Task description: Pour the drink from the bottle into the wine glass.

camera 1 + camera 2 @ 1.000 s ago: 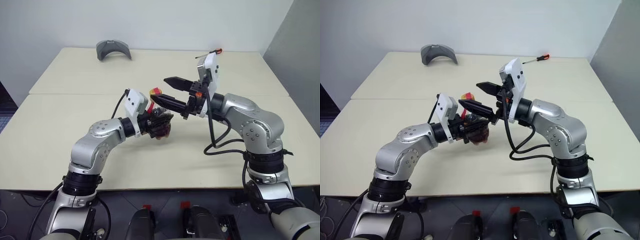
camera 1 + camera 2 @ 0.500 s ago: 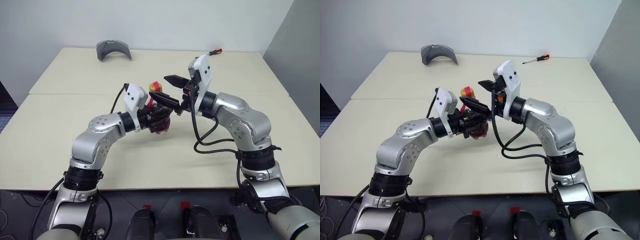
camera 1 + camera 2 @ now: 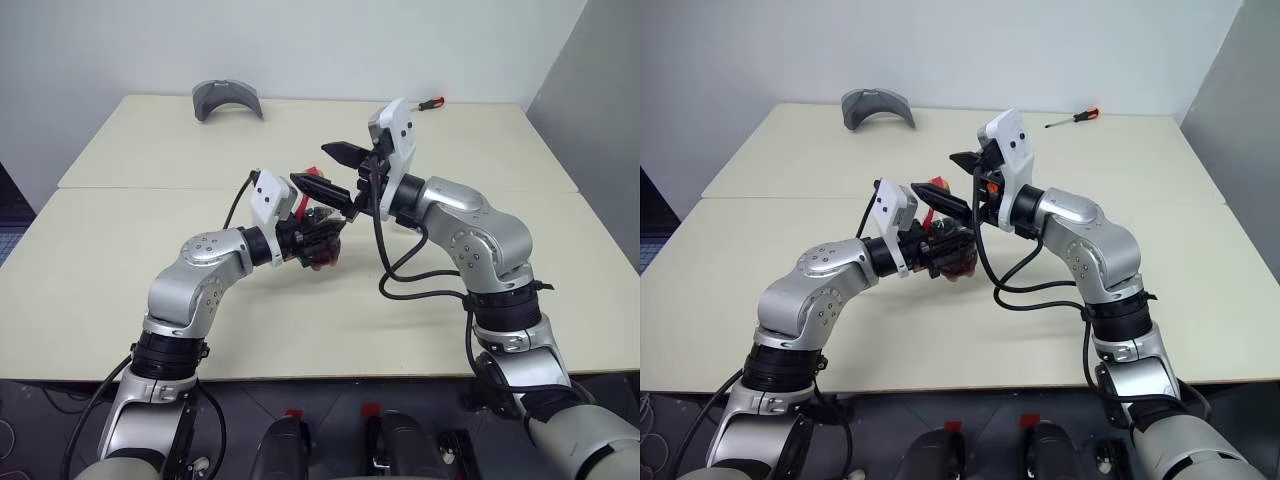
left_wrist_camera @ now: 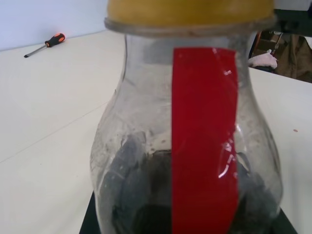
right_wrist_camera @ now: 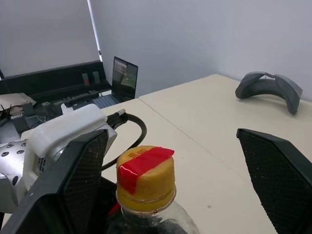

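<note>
My left gripper point(image 3: 318, 240) is shut on the bulbous body of the bottle point(image 4: 185, 146), holding it upright well above the table point(image 3: 120, 260). The clear bottle carries a red label strip point(image 4: 204, 136), and a little of the dark drink point(image 4: 141, 204) sits at its bottom. Its yellow-and-red cap point(image 5: 145, 173) stands between the two fingers of my right gripper point(image 3: 327, 172). That gripper is open and comes in level from the right, with a gap on each side of the cap. The wine glass is out of view.
A grey curved object point(image 3: 227, 100) lies at the table's far left edge. A screwdriver point(image 3: 1080, 117) with an orange handle lies at the far right. Two tabletops meet in a seam point(image 3: 150, 187) behind my arms. Beyond the table stands a laptop point(image 5: 124, 78).
My right gripper has moved left and a little forward, bringing its open fingers to either side of the cap. The left gripper and the bottle have stayed in place.
</note>
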### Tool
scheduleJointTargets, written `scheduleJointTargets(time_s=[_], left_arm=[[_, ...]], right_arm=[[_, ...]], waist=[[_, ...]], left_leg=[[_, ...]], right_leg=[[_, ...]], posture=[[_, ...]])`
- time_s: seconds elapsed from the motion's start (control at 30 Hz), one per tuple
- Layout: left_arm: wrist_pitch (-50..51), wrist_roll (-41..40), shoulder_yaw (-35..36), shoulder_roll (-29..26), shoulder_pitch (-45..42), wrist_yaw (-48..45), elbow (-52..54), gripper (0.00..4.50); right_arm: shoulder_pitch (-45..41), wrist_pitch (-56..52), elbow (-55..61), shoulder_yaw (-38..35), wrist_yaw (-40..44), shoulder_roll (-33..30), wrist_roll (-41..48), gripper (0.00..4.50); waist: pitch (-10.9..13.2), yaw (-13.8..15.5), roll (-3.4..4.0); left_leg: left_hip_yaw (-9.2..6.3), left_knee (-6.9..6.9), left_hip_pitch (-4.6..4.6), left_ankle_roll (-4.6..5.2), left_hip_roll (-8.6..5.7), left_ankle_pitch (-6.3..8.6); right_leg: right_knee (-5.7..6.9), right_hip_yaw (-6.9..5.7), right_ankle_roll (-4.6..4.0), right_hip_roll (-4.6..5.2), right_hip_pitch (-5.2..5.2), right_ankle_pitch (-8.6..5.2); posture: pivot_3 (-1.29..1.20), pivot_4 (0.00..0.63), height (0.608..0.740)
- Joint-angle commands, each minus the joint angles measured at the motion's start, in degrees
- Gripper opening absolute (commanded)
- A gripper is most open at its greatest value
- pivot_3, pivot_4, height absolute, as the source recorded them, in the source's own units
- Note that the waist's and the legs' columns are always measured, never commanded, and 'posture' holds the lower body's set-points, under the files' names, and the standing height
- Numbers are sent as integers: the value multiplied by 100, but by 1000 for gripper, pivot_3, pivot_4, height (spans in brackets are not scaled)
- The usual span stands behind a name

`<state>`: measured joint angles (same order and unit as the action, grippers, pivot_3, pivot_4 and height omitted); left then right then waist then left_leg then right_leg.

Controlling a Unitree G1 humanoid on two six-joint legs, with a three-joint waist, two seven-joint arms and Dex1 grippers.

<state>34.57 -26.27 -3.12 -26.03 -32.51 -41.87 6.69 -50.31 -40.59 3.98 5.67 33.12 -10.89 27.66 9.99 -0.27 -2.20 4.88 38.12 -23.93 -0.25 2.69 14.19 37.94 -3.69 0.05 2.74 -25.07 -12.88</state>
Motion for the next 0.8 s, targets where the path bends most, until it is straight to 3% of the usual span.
scheduleJointTargets(time_s=[0.03, 0.8], left_arm=[[-60, -66, 94, 12, -53, -12, 343, 1337], [117, -149, 205, 15, -94, 8, 428, 1337]], right_arm=[[-6, 177, 143, -42, 19, -117, -130, 4500], [436, 239, 295, -255, 605, -1078, -14, 4500]], waist=[[0, 0, 0], [0, -6, 0]], left_leg=[[0, 0, 0, 0, 0, 0], [0, 0, 1, 0, 1, 0]], right_leg=[[0, 0, 0, 0, 0, 0], [1, 0, 3, -1, 0, -2]], posture=[[0, 150, 740], [0, 150, 740]])
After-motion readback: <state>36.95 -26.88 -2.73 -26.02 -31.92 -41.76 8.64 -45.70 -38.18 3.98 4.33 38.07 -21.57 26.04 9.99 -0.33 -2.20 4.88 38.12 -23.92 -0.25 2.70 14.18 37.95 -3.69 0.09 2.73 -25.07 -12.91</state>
